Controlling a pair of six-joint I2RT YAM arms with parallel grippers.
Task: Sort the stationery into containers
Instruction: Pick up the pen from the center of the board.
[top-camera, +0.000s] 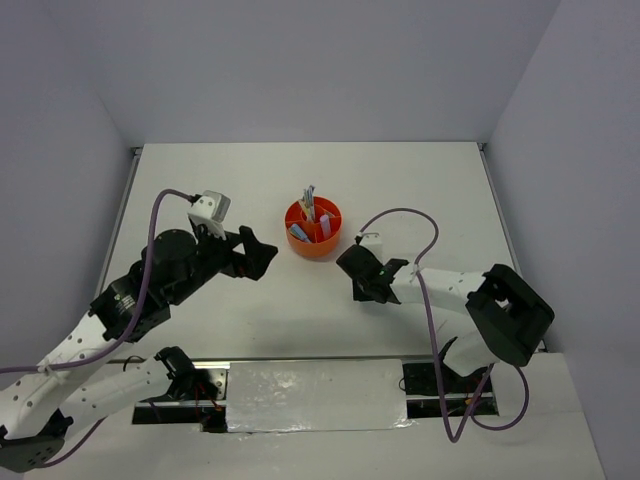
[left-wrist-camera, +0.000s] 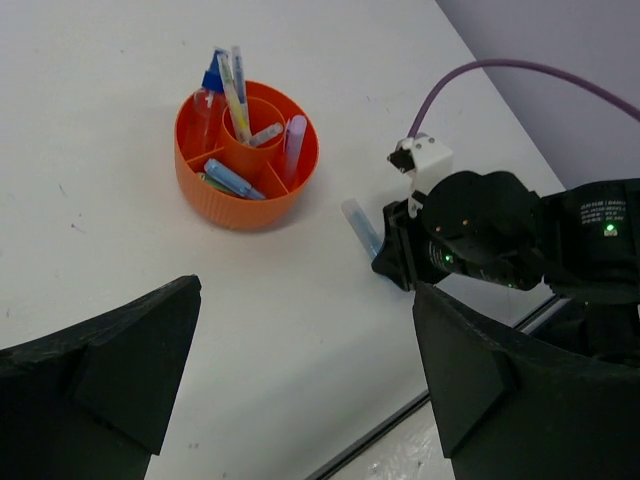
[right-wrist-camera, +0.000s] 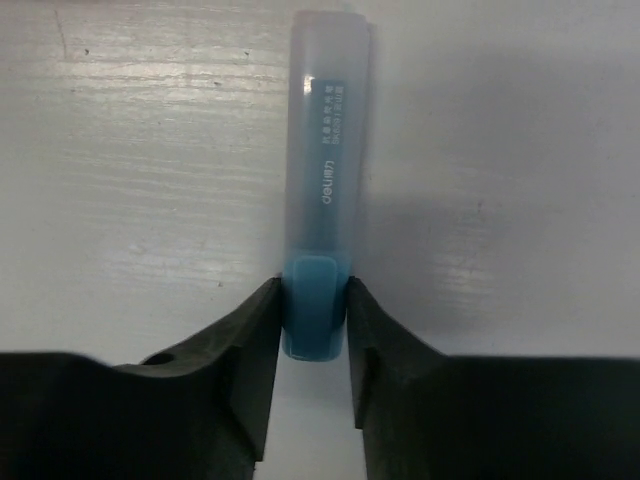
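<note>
The round orange organiser (top-camera: 316, 250) stands at the table's middle, with thin pens (top-camera: 308, 203) upright in its centre cup and several pastel markers in its outer compartments. The left wrist view shows it too (left-wrist-camera: 235, 212). My right gripper (top-camera: 352, 266) is low at the table, right of and nearer than the organiser. It is shut on the blue cap end of a pale blue marker (right-wrist-camera: 325, 180), which points away from the jaws. That marker also shows in the left wrist view (left-wrist-camera: 359, 225). My left gripper (top-camera: 262, 255) is open and empty, left of the organiser.
A crinkled silvery sheet (top-camera: 315, 395) lies at the near edge between the arm bases. A purple cable (top-camera: 400, 213) loops above the right arm. Grey walls close in the table at the back and both sides.
</note>
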